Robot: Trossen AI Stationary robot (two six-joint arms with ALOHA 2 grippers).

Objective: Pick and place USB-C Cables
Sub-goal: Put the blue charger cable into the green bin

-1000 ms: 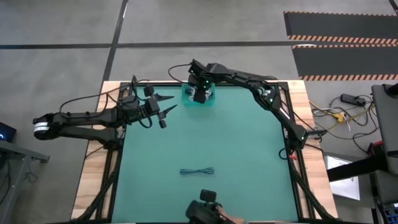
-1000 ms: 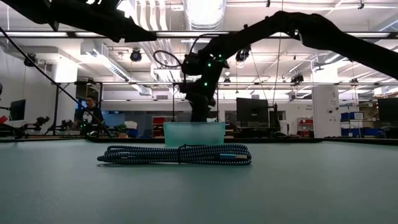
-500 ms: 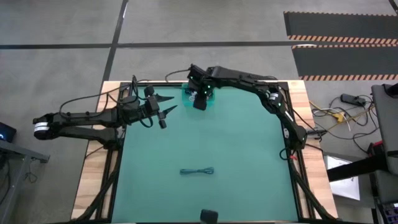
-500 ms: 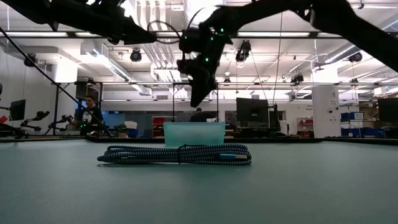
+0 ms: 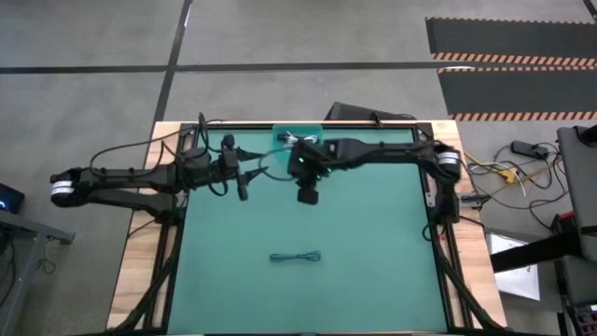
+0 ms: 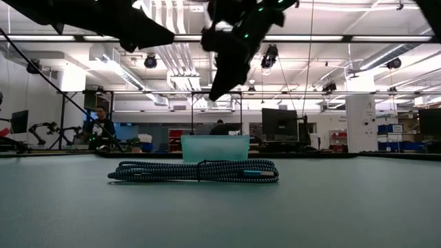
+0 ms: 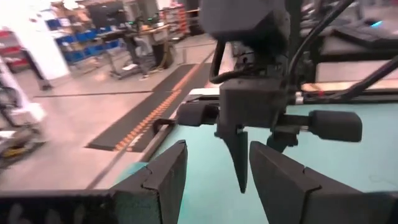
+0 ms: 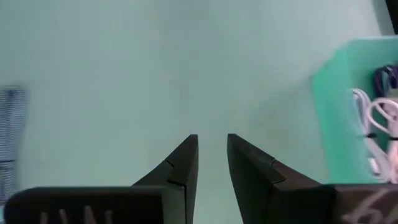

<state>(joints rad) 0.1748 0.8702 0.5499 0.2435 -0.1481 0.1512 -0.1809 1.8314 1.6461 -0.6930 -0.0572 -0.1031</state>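
A dark braided USB-C cable bundle (image 5: pixel 296 257) lies flat on the green mat toward the near edge, also seen in the low view (image 6: pixel 196 171) and at the edge of the right wrist view (image 8: pixel 11 137). White cables (image 8: pixel 373 124) lie inside the teal bin (image 5: pixel 284 140) at the far edge. My right gripper (image 5: pixel 308 194) hangs nearly closed and empty above the mat, just near of the bin, fingers pointing down (image 8: pixel 211 149). My left gripper (image 5: pixel 244 177) is open and empty, left of the right gripper, which it faces (image 7: pixel 217 168).
Black frame rails (image 5: pixel 438 215) and wooden borders edge the mat. A dark object (image 5: pixel 350 112) sits just beyond the far edge. Open mat lies between the bin (image 6: pixel 215 147) and the dark cable. A person (image 6: pixel 102 127) stands far off in the room behind.
My right gripper has risen out of the teal bin and swung toward the near edge and table middle, its arm now stretched level across the far part of the mat. The dark cable has stayed put. A dark object and a hand at the near edge have left the view.
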